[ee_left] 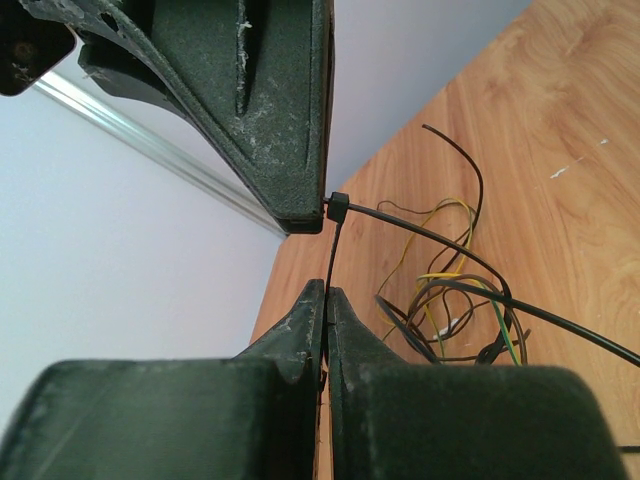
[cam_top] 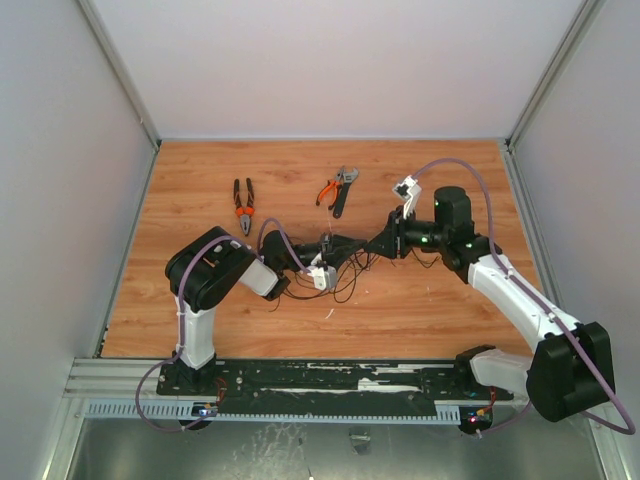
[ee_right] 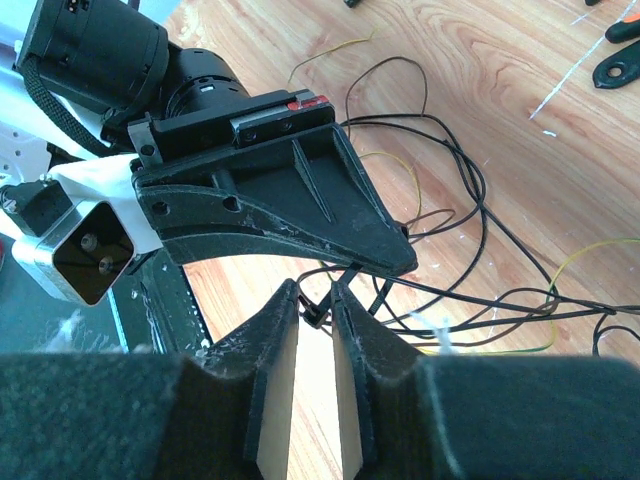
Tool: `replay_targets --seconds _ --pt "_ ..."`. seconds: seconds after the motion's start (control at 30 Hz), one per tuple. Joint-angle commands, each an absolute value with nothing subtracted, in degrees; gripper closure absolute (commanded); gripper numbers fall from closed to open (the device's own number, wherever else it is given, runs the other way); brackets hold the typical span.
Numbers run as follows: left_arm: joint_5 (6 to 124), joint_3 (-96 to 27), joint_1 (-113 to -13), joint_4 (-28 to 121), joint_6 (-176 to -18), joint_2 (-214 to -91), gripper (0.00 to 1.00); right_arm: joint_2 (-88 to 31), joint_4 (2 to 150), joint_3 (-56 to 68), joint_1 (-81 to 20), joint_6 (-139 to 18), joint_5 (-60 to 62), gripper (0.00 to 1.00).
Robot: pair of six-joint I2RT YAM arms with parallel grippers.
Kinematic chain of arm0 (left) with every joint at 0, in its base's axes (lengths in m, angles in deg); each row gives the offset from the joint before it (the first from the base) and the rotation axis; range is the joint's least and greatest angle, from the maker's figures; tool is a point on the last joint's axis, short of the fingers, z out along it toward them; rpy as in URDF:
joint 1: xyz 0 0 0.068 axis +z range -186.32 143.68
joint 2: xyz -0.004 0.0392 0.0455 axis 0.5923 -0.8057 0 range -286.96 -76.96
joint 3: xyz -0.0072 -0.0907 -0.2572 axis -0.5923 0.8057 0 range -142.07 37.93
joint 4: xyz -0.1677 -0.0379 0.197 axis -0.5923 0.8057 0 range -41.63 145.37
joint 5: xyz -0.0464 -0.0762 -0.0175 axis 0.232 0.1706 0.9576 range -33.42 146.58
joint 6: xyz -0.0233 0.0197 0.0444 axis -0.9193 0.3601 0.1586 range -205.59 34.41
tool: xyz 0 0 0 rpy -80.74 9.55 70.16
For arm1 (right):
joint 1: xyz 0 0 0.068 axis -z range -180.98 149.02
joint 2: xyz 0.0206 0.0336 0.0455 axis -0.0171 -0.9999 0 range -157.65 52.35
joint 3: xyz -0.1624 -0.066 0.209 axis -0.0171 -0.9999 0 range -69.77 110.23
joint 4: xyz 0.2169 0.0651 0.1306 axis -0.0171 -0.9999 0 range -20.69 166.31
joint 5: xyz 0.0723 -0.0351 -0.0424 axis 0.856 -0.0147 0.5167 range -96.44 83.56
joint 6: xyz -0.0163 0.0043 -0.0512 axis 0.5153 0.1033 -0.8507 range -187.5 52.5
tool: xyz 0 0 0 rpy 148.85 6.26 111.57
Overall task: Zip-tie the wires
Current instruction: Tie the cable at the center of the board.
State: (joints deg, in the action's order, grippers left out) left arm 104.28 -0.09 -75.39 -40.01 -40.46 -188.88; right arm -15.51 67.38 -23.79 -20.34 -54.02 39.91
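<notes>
The wires (cam_top: 347, 278) lie in loose black, brown and yellow loops at the table's middle; they also show in the left wrist view (ee_left: 450, 310) and the right wrist view (ee_right: 470, 230). The zip tie (ee_left: 333, 250) is a thin black strip running around the bundle. My left gripper (ee_left: 326, 292) is shut on its strip, just below the head. My right gripper (ee_right: 314, 300) has the zip tie's head (ee_right: 318, 311) pinched between its fingertips. The two grippers meet tip to tip over the wires, left gripper (cam_top: 333, 250) and right gripper (cam_top: 353, 245).
Orange-handled pliers (cam_top: 243, 205) lie at the back left. A second orange-handled tool and a black wrench (cam_top: 338, 190) lie at the back centre. White walls enclose the table on three sides. The black base rail (cam_top: 330, 380) runs along the near edge.
</notes>
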Motion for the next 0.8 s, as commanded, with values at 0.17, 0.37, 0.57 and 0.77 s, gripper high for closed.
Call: replay_targets --seconds 0.17,0.37,0.57,0.77 --pt "104.91 -0.26 -75.08 -50.41 -40.84 -187.91 1.00 -16.28 69.09 -24.90 -21.03 -53.80 40.58 0.80" --pt "104.87 -0.40 -75.07 -50.37 -40.93 -187.89 1.00 -16.29 69.14 -24.40 -21.10 -53.78 40.67 0.91" --pt "104.90 -0.42 -75.08 -50.41 -41.02 -187.81 1.00 -16.08 69.71 -24.08 -21.06 -53.19 40.89 1.00" --pt "103.29 0.59 -75.08 -51.32 -42.79 -187.38 0.68 -16.05 70.26 -23.14 -21.11 -52.56 40.20 1.00"
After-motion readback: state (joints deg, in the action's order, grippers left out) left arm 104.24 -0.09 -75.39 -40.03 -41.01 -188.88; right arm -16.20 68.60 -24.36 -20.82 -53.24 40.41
